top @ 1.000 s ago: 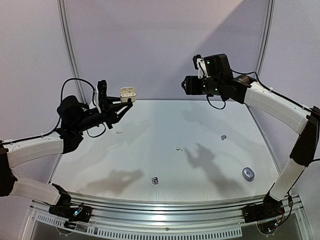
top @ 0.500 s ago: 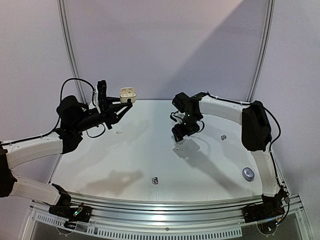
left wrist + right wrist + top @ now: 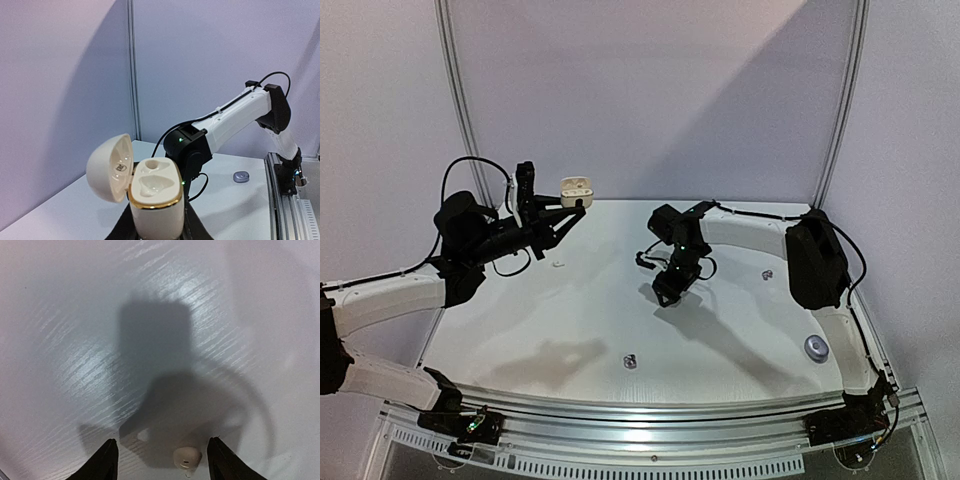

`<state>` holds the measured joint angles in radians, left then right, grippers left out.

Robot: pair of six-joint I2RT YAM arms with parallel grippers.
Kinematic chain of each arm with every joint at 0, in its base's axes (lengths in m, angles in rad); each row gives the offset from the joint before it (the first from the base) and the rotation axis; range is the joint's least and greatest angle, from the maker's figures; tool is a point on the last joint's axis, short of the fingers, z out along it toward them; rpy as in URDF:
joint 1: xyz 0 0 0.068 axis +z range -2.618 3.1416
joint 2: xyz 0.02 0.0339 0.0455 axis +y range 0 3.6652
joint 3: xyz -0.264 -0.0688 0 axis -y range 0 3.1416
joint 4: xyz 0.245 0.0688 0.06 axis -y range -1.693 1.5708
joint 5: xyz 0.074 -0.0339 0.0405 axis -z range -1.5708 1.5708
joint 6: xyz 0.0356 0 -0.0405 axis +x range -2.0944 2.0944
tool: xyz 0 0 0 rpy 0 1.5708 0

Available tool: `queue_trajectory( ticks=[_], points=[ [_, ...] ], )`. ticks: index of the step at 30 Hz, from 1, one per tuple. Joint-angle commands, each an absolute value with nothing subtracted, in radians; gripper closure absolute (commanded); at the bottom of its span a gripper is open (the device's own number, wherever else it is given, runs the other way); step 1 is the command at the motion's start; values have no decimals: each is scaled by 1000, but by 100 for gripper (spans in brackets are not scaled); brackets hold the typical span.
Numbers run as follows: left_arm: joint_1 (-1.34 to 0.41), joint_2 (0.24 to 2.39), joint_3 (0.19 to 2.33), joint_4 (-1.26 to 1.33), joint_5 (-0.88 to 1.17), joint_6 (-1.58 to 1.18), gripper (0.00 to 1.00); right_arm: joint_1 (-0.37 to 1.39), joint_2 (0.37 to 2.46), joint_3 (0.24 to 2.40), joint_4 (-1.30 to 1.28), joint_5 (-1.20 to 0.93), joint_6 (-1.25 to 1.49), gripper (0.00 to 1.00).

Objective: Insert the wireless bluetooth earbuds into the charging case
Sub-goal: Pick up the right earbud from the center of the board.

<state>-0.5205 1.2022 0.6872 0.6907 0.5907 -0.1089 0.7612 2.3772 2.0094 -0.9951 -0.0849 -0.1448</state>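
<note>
My left gripper (image 3: 563,207) is shut on a white charging case (image 3: 575,186) and holds it upright in the air at the back left. The case's lid (image 3: 110,167) is flipped open and both moulded wells of the case (image 3: 154,195) are empty. My right gripper (image 3: 670,291) points down at the table centre, open. In the right wrist view a glossy white earbud (image 3: 186,457) lies on the table between its fingertips (image 3: 107,462), nearer the right one. A second white earbud (image 3: 558,265) lies under the left arm. Two dark earbuds (image 3: 630,361) (image 3: 767,273) lie apart on the table.
A closed grey charging case (image 3: 816,347) sits on the table near the right edge, and it also shows in the left wrist view (image 3: 241,176). The white tabletop (image 3: 520,330) ends in a metal rail (image 3: 650,415) at the near edge. Grey walls stand behind.
My right arm has swung down from high at the back to the table centre, its open gripper now over the white earbud. The left arm and the case have not moved.
</note>
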Motion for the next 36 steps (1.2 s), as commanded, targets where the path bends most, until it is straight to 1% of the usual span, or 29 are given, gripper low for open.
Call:
queue_trajectory(
  ticks=[1,3,8,11,15,19,23,25,27,32,36],
  points=[
    [-517,1203,696,678,595,-103,100,757,2425,2016,-1021,-61,-194,41],
    [-517,1205,697,680,597,-103,100,757,2434,2014,-1031,-53,-197,45],
    [-517,1207,700,680,601,-107,100,756,2450,2011,-1027,-49,-191,61],
    [-517,1207,703,675,601,-102,100,757,2447,2011,-1026,-41,-186,65],
    [-517,1209,701,674,603,-101,100,757,2443,2011,-1026,-20,-189,74],
    [-517,1207,700,673,603,-100,100,756,2441,2011,-1036,-5,-196,78],
    [-517,1206,697,673,601,-98,100,756,2442,2006,-1046,-5,-197,86],
    [-517,1206,697,673,602,-99,100,757,2442,2006,-1046,-6,-196,91],
    [-517,1206,695,673,600,-98,100,756,2441,2010,-1045,-5,-189,99],
    [-517,1204,694,681,585,-100,100,756,2402,2052,-1032,32,-126,100],
    [-517,1203,693,706,542,-112,100,758,2298,2170,-1011,30,-36,100]
  ],
)
